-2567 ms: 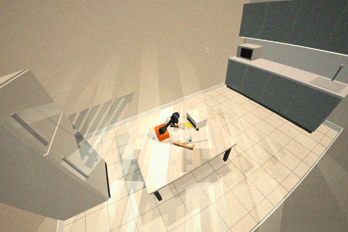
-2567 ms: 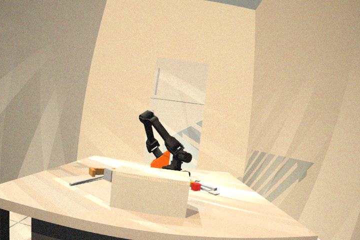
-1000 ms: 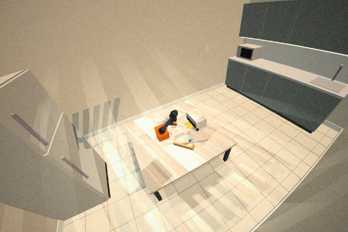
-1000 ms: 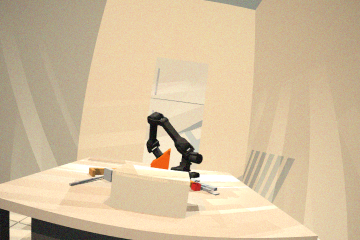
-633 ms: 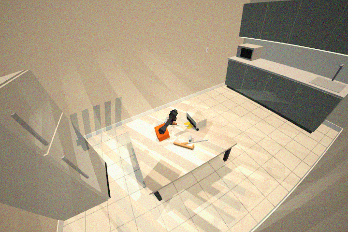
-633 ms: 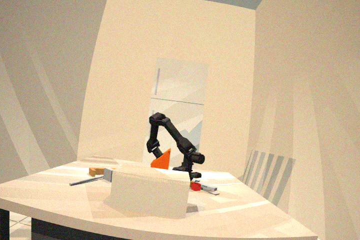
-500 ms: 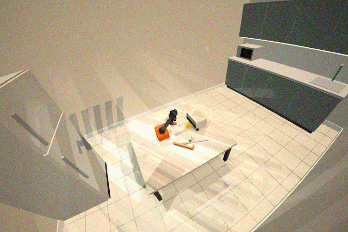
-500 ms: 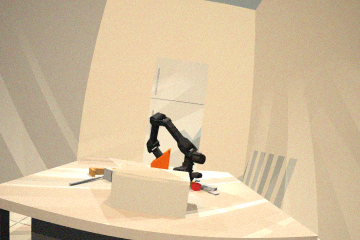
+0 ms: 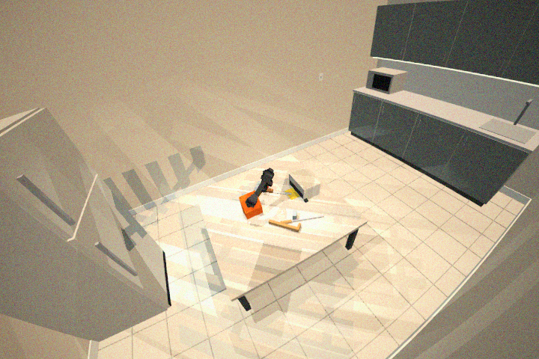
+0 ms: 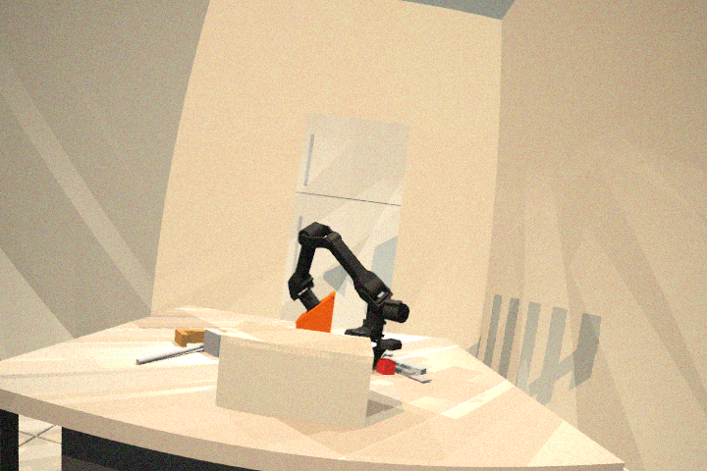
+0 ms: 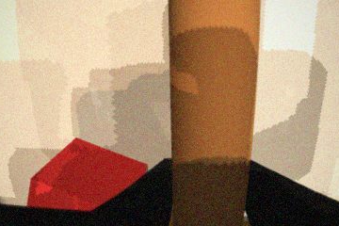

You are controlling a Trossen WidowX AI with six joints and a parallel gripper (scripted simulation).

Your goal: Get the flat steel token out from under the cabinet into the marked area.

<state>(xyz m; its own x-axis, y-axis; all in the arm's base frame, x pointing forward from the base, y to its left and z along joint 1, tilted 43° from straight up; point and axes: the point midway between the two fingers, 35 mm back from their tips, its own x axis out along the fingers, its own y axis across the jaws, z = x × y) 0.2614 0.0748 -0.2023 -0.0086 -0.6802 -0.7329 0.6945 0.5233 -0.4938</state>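
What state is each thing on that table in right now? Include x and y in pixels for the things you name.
Gripper (image 10: pixel 377 363) (image 11: pixel 205 167): closed on the orange-brown handle.
Orange-brown handle (image 9: pixel 269 191) (image 11: pixel 215 94): held between the fingers.
Pale cabinet (image 9: pixel 306 185) (image 10: pixel 293 380): standing upright.
Red block (image 10: pixel 385 366) (image 11: pixel 88 176): resting on the table.
Steel token: cannot be made out.
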